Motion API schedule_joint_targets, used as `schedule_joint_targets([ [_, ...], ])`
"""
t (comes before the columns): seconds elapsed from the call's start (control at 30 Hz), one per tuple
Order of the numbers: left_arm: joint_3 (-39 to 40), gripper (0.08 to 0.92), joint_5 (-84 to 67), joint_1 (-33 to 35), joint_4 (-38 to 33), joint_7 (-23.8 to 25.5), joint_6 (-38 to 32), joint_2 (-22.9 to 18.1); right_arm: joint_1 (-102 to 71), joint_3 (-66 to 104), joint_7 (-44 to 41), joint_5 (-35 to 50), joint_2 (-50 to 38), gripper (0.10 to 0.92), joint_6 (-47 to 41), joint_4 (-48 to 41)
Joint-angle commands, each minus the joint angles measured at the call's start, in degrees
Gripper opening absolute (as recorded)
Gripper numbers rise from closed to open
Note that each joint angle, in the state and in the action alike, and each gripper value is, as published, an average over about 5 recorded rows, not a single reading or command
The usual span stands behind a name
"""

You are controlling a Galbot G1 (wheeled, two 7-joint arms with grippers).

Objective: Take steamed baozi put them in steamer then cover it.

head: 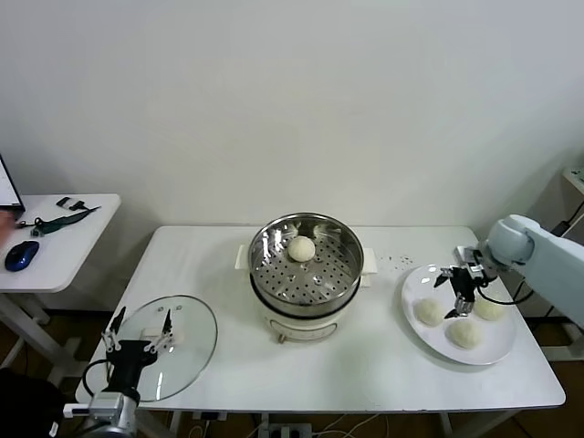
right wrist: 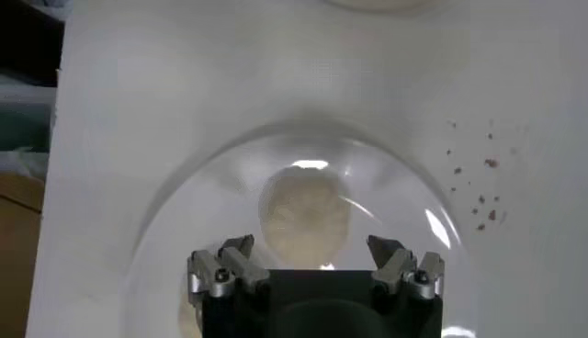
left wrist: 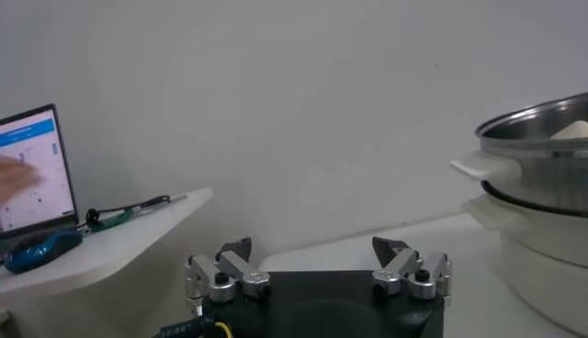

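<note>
You are in the loading step: one bun [head: 302,248] already sits on the perforated floor of the steamer [head: 306,239] at centre frame, toward its far rim. Three more buns remain on the plate [head: 415,287] at right of frame, at roughly [head: 429,311], [head: 464,334] and [head: 490,309].

The right gripper [head: 462,294] hangs over the plate, above the gap between the three buns. Its jaws stand fully spread and hold nothing. In the right wrist view the gripper [right wrist: 312,253] points down at one bun [right wrist: 304,213], which lies between the fingertips but is not yet touched.

The left gripper [head: 139,331] is parked at lower left of frame over the glass lid [head: 187,351], jaws wide apart and empty. The left wrist view confirms this: the gripper [left wrist: 314,253] holds nothing, and the steamer [left wrist: 542,147] shows at the right edge of that view.

Next move, as judged from this position:
1. Lower the right gripper so the fingers straddle the bun.
2. Close gently; the dough likely deforms under pressure.
3. Lift clear of the plate rim and carry it to a free spot in the steamer.

Leave the lid until the plate is emptied.
</note>
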Motion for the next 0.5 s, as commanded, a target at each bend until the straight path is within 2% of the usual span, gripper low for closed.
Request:
schedule_joint_targets([
  [0.03,0.0,0.823,0.1,0.1,0.1,0.0,-0.1,-0.1,-5.2,4.0,-0.2,-1.9,3.8,0.823,-1.3,-5.6],
  [0.5,-0.1,0.823,0.2,0.2,0.3,0.1,-0.2,-0.3,-4.7,3.7,-0.9,-2.6,6.6,0.817,-0.9,-6.8],
])
